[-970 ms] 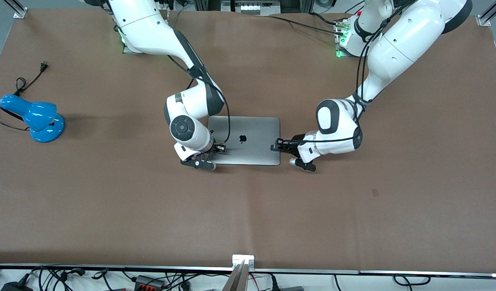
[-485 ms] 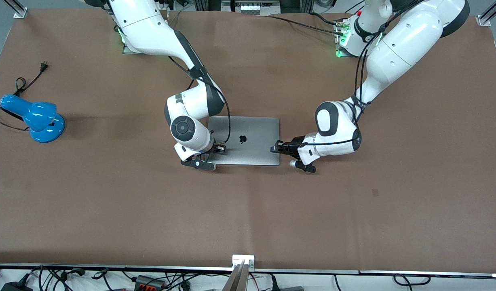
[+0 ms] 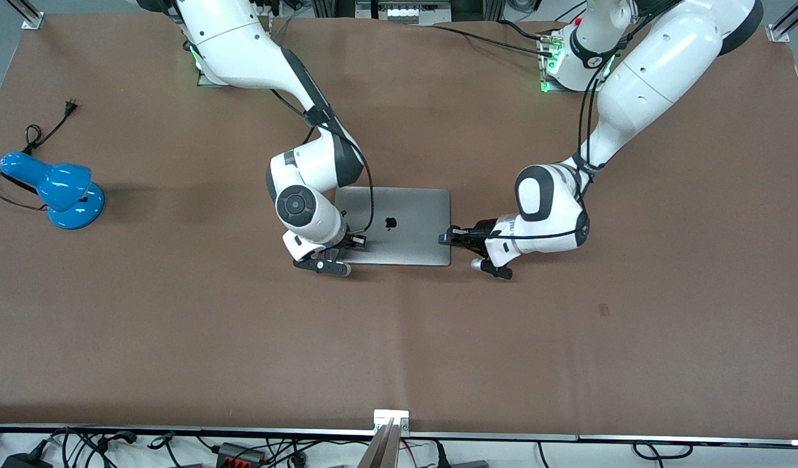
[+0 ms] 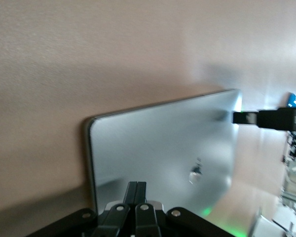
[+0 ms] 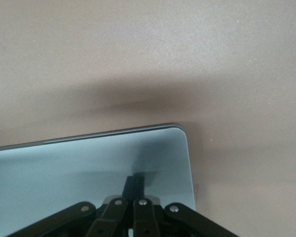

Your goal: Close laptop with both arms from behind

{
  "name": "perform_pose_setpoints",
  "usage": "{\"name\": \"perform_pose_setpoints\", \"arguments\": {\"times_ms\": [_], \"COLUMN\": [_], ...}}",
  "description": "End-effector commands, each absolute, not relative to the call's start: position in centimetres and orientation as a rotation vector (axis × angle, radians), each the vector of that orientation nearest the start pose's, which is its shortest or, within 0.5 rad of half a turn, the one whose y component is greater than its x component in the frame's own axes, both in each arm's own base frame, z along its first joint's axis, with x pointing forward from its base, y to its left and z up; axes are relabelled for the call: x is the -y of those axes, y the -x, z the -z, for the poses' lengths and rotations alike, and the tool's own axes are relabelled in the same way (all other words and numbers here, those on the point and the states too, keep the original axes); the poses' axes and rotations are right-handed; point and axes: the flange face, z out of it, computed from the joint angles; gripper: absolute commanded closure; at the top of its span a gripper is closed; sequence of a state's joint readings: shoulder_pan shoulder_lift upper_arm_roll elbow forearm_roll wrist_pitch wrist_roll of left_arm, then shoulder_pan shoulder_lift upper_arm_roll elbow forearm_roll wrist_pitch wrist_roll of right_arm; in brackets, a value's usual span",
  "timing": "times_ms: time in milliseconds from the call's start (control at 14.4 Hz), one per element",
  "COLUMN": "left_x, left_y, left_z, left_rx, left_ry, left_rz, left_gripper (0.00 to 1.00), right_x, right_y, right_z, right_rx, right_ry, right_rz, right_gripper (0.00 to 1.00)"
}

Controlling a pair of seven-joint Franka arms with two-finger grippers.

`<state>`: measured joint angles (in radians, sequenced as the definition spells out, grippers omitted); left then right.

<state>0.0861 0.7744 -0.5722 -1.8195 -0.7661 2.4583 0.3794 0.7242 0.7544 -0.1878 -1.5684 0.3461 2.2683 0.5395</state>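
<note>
The silver-grey laptop [image 3: 399,227] lies flat on the table with its lid down and the black apple logo up. It also shows in the left wrist view [image 4: 163,143] and in the right wrist view [image 5: 89,163]. My left gripper [image 3: 443,236] is shut and empty, its tips over the lid's edge at the left arm's end; its own view shows it [image 4: 136,186]. My right gripper [image 3: 358,241] is shut and empty over the lid's edge at the right arm's end; its own view shows it [image 5: 136,181] too. The keyboard and screen are hidden.
A blue desk lamp [image 3: 54,187] with a black cord lies toward the right arm's end of the brown table [image 3: 399,351]. The arm bases [image 3: 555,71] stand along the table's top edge. Cables run along the front edge.
The left arm's wrist and elbow have shifted slightly toward its own end of the table. The laptop lid stays flat and the right arm has barely moved.
</note>
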Motion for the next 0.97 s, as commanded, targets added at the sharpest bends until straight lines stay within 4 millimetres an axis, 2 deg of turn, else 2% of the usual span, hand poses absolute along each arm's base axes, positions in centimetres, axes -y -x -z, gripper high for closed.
{"name": "perform_pose_setpoints", "arguments": {"times_ms": [0, 69, 208, 416, 554, 693, 762, 832, 901], "left_x": [26.0, 25.1, 23.5, 21.4, 19.4, 17.9, 17.4, 17.0, 16.6], "left_y": [-58.3, -58.5, -58.7, -59.2, -59.8, -60.7, -61.2, -61.4, -61.6], "left_z": [-21.0, -21.9, -23.1, -26.1, -27.7, -29.6, -30.8, -31.8, -32.5], "left_rx": [0.161, 0.164, 0.181, 0.252, 0.313, 0.41, 0.444, 0.468, 0.464], "left_ry": [-2.278, -2.27, -2.266, -2.294, -2.326, -2.458, -2.528, -2.624, -2.71], "left_rz": [0.236, 0.254, 0.293, 0.318, 0.369, 0.427, 0.471, 0.534, 0.581], "left_gripper": [0.99, 0.99, 0.99, 0.99, 0.99, 0.99, 0.99, 0.98, 0.97], "right_x": [-38.4, -37.9, -36.4, -33.7, -30.1, -25.0, -22.7, -21.0, -20.0], "right_y": [-59.0, -59.4, -60.1, -61.0, -61.8, -62.7, -63.1, -63.4, -63.5], "right_z": [-20.8, -22.1, -26.2, -32.2, -35.9, -39.9, -41.1, -42.0, -42.9], "right_rx": [-0.263, -0.269, -0.267, -0.21, -0.16, -0.079, -0.047, -0.029, -0.044], "right_ry": [3.037, 3.036, 3.045, 3.054, 3.064, 3.075, 3.085, 3.088, 3.086], "right_rz": [-0.112, -0.106, -0.117, -0.089, -0.095, -0.1, -0.106, -0.099, -0.094], "right_gripper": [1.0, 1.0, 1.0, 1.0, 1.0, 1.0, 0.46, 0.0, 0.0]}}
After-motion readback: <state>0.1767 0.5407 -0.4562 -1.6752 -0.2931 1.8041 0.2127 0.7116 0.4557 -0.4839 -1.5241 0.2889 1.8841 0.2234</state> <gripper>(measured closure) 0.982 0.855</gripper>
